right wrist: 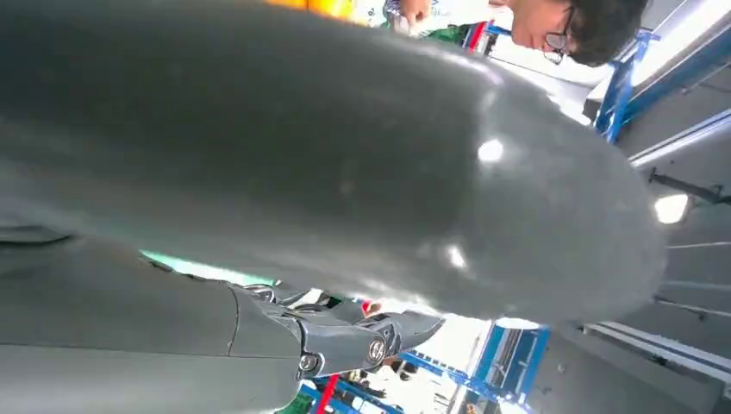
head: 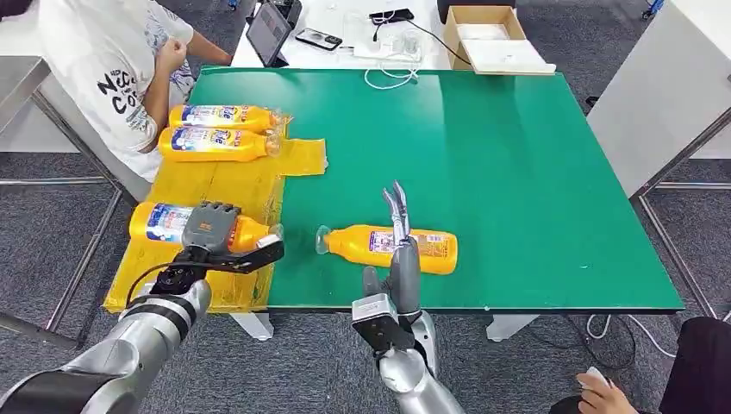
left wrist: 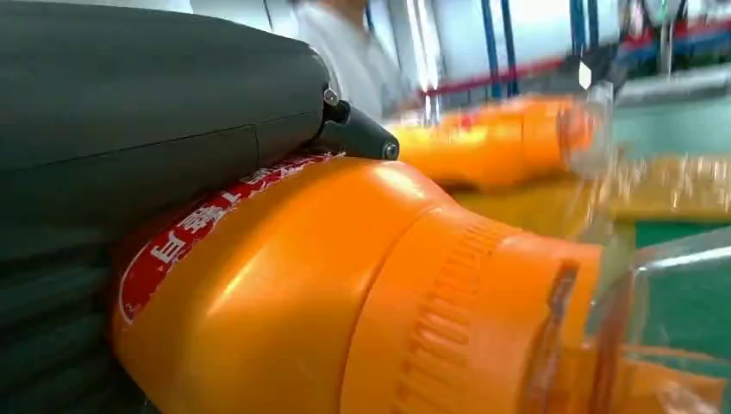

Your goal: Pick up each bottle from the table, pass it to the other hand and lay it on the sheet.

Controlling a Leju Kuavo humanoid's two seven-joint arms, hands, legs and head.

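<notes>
Item 1, nearest: right hand [head: 395, 259], at the front edge of the counter [head: 517, 172], upright, fingers [head: 396, 207] straight and apart, holding nothing. It stands just in front of item 2, fingertips overlapping it in the head view; whether they touch cannot be told.

Item 2: orange bottle [head: 388, 246] on its side on the green counter, clear cap toward the sheet, label up. Not yet picked up.

Item 3: left hand [head: 211, 237], fingers wrapped over the body of a second orange bottle [head: 159, 222] on the yellow sheet [head: 224, 177]. The left wrist view has that bottle [left wrist: 328, 293] pressed against the palm, cap end free. Judgement: this is the lay-down step. To do it well, let the bottle rest fully flat on the sheet before the fingers open, open them wide and lift straight up, so the round body does not roll off the sheet's near edge.

Item 4, farther: two more bottles [head: 220, 129] side by side at the sheet's far end, well apart from item 3.

Item 5, farthest: a seated person [head: 112, 78] at the counter's far-left corner; a tablet [head: 269, 33] and a cardboard box [head: 491, 34] beyond.
</notes>
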